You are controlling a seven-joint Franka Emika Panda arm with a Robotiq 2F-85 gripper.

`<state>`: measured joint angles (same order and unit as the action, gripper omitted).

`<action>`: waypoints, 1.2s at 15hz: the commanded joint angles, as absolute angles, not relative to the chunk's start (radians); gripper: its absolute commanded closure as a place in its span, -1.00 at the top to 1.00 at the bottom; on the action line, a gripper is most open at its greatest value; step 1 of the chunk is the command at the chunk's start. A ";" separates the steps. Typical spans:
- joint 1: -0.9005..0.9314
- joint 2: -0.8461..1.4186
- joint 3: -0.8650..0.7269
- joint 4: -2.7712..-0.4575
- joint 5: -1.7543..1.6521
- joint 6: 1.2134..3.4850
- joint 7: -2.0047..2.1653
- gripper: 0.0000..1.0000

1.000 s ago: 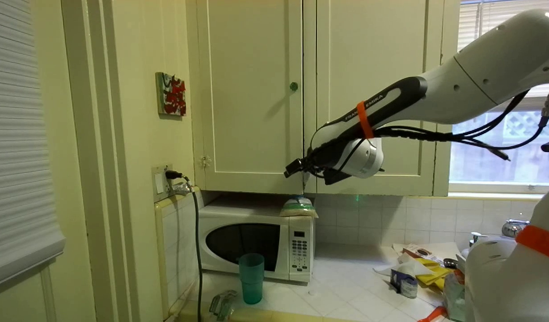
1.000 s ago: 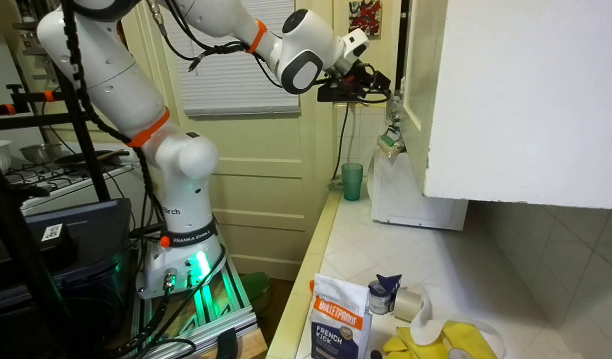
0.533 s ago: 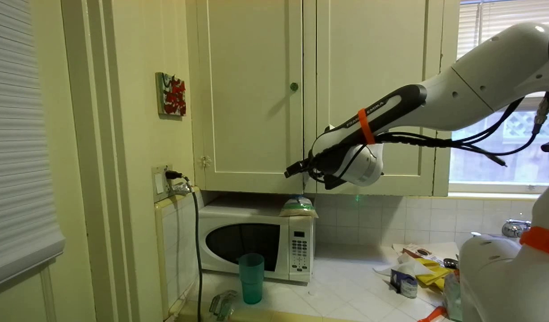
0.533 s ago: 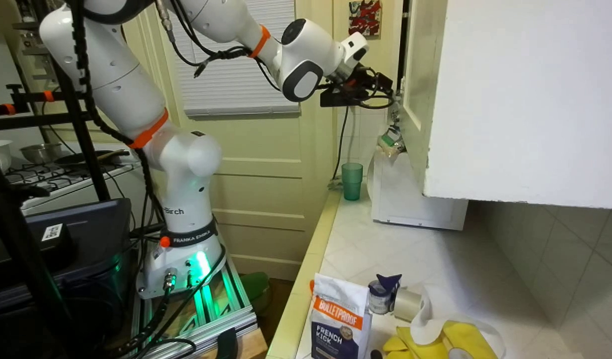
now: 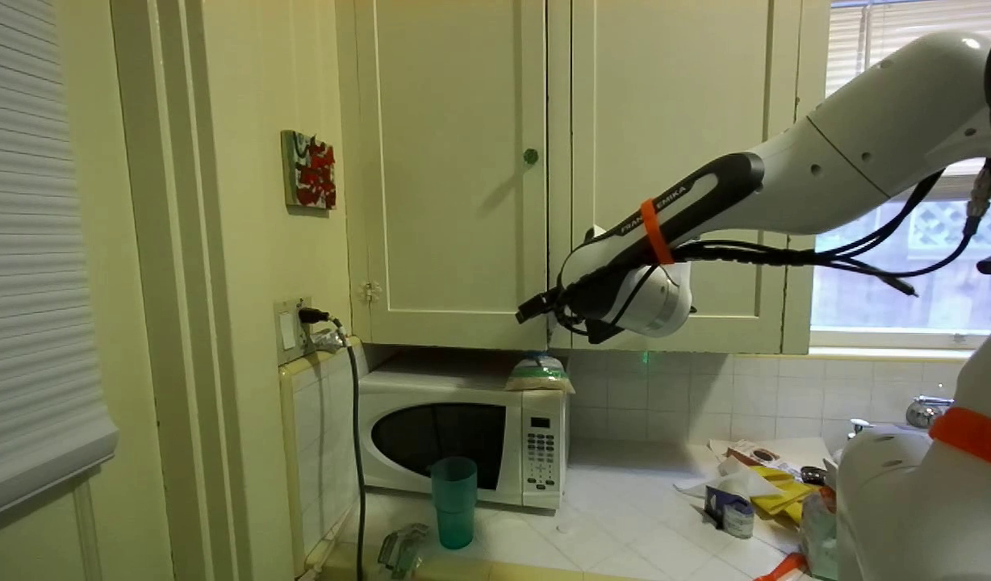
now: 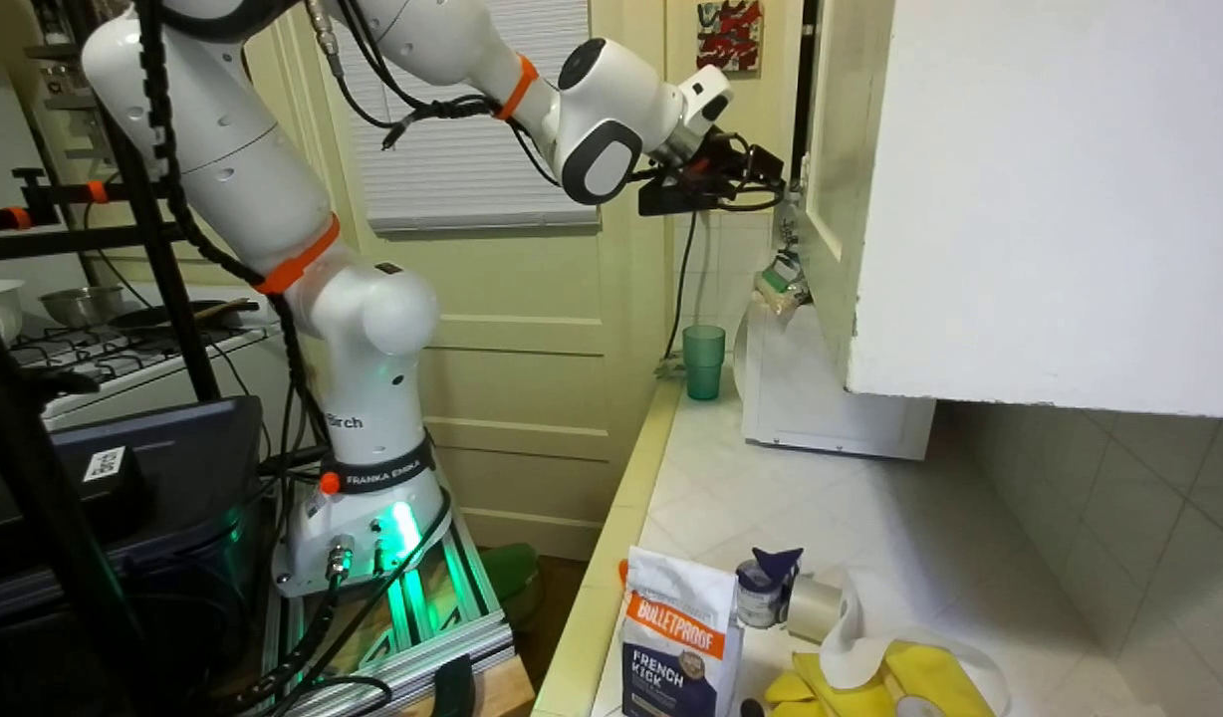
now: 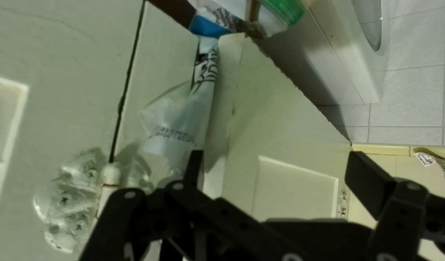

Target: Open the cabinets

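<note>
Cabinets (image 5: 560, 121): 2 doors (image 5: 455, 186) show, neither swung wide; you likely have both to open.
Knob (image 5: 530, 156): ungripped.
Gripper (image 7: 275, 161): spread, pinching nothing.

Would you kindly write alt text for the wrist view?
An open black gripper in front of a cream cabinet door. A printed plastic bag lies beside the door's edge, and a hinge shows in the picture's lower left.

Narrow gap between cabinets (image 5: 608, 145) and microwave (image 5: 463, 432), partly blocked by bag (image 5: 540, 374) near pincer (image 7: 275, 159).
</note>
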<state>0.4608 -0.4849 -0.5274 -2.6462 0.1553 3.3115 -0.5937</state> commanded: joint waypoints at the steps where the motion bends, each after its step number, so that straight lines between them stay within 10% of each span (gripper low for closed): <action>1: 0.473 -0.481 -0.537 -2.645 0.151 3.350 -0.599 1.00; 18: 0.756 -0.538 -0.808 -2.607 0.073 3.426 -0.595 1.00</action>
<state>0.7024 -0.5024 -0.7589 -2.6052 0.0885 3.4406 -0.5979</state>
